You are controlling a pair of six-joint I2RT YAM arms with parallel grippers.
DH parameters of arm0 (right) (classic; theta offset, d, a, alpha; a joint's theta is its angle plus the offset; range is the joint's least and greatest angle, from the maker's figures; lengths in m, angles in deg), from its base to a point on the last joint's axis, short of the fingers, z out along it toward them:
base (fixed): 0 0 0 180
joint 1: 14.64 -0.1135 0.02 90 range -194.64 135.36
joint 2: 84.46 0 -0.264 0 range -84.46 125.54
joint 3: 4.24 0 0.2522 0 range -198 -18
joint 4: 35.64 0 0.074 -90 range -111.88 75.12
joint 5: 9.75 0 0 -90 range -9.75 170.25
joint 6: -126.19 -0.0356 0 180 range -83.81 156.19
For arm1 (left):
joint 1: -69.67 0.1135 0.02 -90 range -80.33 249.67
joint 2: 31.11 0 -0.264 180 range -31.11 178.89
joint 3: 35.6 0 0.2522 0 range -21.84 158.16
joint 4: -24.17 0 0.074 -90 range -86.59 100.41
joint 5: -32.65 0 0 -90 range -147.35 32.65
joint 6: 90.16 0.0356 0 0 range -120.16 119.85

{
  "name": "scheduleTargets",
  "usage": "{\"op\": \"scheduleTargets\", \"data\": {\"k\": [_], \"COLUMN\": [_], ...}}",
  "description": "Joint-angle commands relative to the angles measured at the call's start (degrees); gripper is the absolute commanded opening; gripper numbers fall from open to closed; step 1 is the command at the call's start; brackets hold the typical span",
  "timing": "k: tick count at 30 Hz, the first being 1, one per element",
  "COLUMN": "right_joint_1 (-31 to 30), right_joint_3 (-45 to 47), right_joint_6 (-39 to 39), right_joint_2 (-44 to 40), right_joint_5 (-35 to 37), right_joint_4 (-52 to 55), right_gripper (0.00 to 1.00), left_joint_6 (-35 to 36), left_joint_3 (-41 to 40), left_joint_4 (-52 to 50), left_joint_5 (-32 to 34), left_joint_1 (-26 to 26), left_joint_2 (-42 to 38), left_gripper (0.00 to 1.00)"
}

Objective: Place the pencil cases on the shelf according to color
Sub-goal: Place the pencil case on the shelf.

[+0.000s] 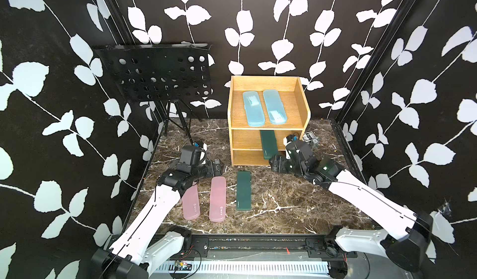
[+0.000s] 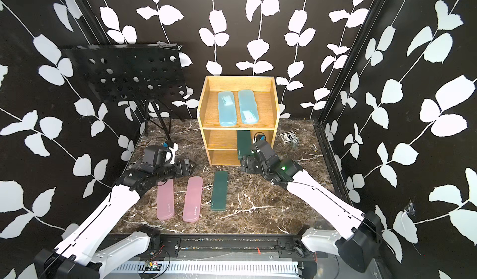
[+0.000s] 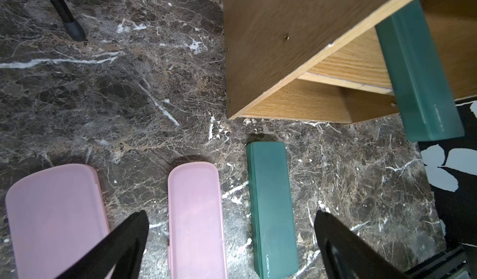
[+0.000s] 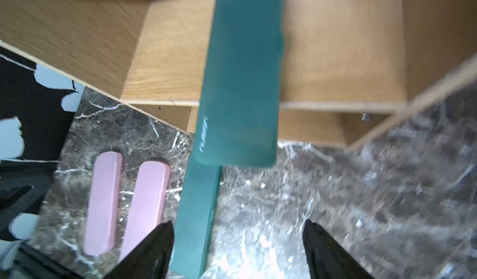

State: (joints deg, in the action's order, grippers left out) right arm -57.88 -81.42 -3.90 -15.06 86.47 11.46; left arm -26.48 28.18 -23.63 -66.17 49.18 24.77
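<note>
Green case [image 1: 269,142] overhangs the front edge of the shelf's [image 1: 304,109] middle tier
Right gripper [image 4: 237,223], fingers wide and empty, should push its near end straight in; left gripper [image 3: 231,213], also wide, hovers near pink cases [image 1: 217,200]

- The shelf [image 1: 265,84] is showing light oak wood with a fine grain.
- The first blue case [image 1: 253,107] and the second blue case [image 1: 275,106] are showing a translucent light blue.
- The green case on the shelf [image 1: 268,142] and the green case on the table [image 1: 243,190] are showing an opaque dark green with small pale lettering.
- The inner pink case [image 1: 218,199] and the outer pink case [image 1: 191,204] are showing a translucent soft pink.
- The table [image 1: 296,200] is showing dark brown marble with white veins.
- The walls [image 1: 51,84] are carrying white leaves on thin white stems over black.
- The music stand [image 1: 160,73] is showing plain black with round holes.
</note>
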Motion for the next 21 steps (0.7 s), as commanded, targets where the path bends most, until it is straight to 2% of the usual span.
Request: {"op": "scheduleTargets", "data": {"k": [1,3,6,12,15,21], "right_joint_1": [-1.1,-1.4,-1.3,-0.2,1.1,2.2], "right_joint_3": [4.1,5.3,5.9,-0.7,-4.3,-5.8], "right_joint_6": [-2.2,-3.5,-5.1,-4.7,-4.4,-4.0], "right_joint_2": [-1.0,-0.2,2.2,11.0,14.6,17.2], "right_joint_5": [-1.3,-1.9,-1.8,1.8,3.0,1.8], "right_joint_4": [-1.3,-3.5,-8.6,-13.6,-14.7,-17.3], "right_gripper": [0.62,0.49,0.39,0.32,0.32,0.34], "left_joint_6": [0.2,-0.3,-1.4,-2.3,-2.7,-3.4], "left_joint_3": [-1.5,-2.4,-3.5,-5.3,-6.2,-8.0], "left_joint_4": [-2.1,-2.1,-1.7,-0.8,0.0,1.6], "left_joint_5": [1.4,1.6,1.1,0.7,1.1,0.9], "left_joint_1": [-0.2,-0.2,-0.1,-0.1,-0.1,-0.2], "left_joint_2": [-2.7,-3.4,-3.8,-3.5,-3.2,-1.6], "left_gripper": [0.99,0.99,0.99,0.99,0.99,0.99]}}
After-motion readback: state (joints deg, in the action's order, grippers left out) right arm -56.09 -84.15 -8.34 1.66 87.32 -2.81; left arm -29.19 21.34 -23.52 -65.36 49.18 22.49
